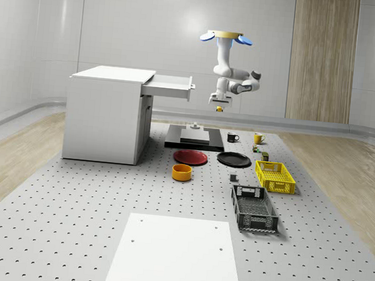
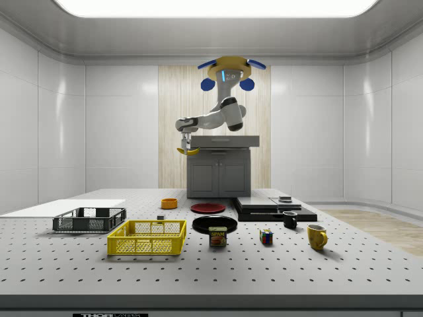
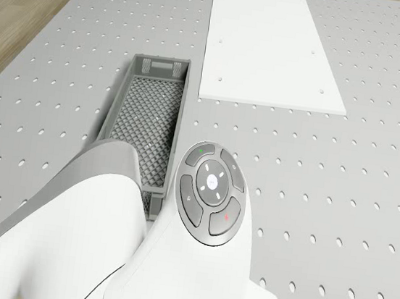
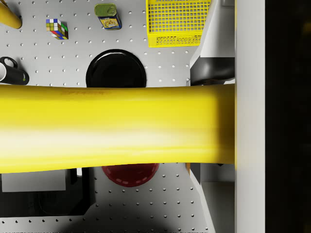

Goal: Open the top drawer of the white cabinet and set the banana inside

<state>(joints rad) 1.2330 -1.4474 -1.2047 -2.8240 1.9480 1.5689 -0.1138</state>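
- Drone [image 1: 227, 36], yellow disc body with blue rotors, hovers in mid-air above the far part of the perforated grey table [image 1: 67, 222], just to the whole-scene view's right of the white cabinet [image 1: 107, 116].
- White jointed arm [image 1: 229, 71] hangs down from it, elbow bent; gripper [image 1: 220, 104] points down, pinching the yellow curved banana [image 2: 188, 151].
- Banana is in the air, clear of the table, just beside the front edge of the open top drawer [image 1: 171, 86] and at about its height; not inside it.
- Drawer is pulled out toward the whole-scene view's right; its front lip and the gripper are close but apart.
- Open air below the banana; beneath it lie the black flat platform [image 1: 194, 138], red round plate [image 1: 191, 157] and black round plate [image 1: 233, 159].
- Wrist view: banana [image 4: 116, 128] spans the frame, hiding much of the table; a white vertical edge cuts it at one end, dark beyond, can't tell what that is.
- Red plate [image 4: 130, 173] half hidden behind the banana; black plate [image 4: 116, 69] mostly clear.
- Drone view: arm link [image 3: 173, 248] covers the near end of the dark grey mesh crate [image 3: 146, 114]; white flat panel [image 3: 271, 45] lies beyond.
- Yellow mesh basket [image 1: 274, 176] sits well clear on the whole-scene view's right.
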